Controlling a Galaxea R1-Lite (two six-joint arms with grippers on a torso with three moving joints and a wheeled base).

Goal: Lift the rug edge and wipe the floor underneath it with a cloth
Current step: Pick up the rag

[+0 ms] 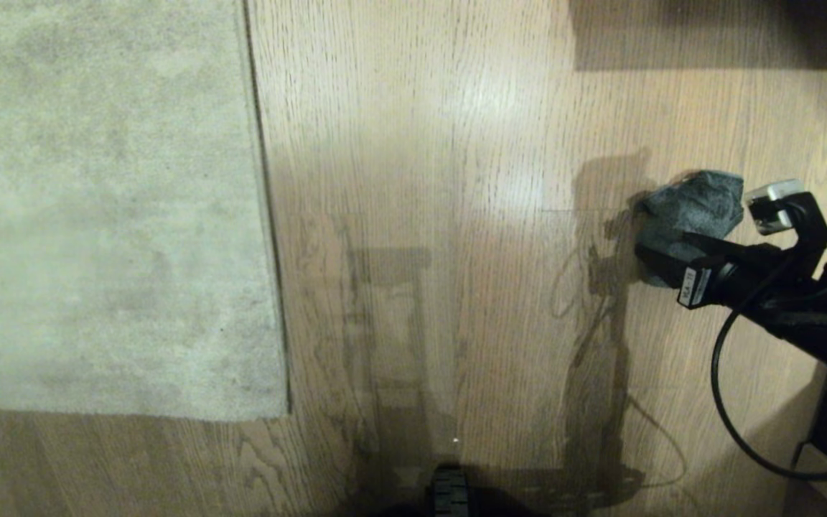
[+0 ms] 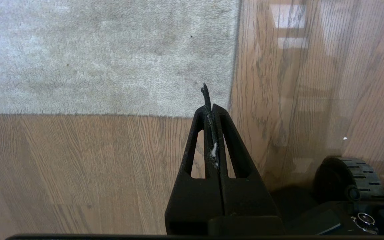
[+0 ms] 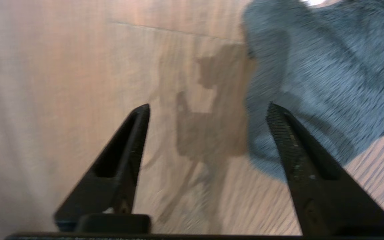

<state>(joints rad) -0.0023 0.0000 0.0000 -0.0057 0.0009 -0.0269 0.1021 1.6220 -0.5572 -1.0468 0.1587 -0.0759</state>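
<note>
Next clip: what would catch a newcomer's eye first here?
Probably the crumpled grey cloth on the wood floor at the right, with the right gripper open just beside it. Next, the pale rug lying flat at the left, its corner just ahead of the shut left gripper.

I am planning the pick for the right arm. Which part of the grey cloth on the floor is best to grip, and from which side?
Probably the raised, bunched middle of the cloth, coming from above. It lies crumpled on the floor, so its folds stand up and give the open right gripper something to close on. Its flat edges hug the wood and would likely slip.
</note>
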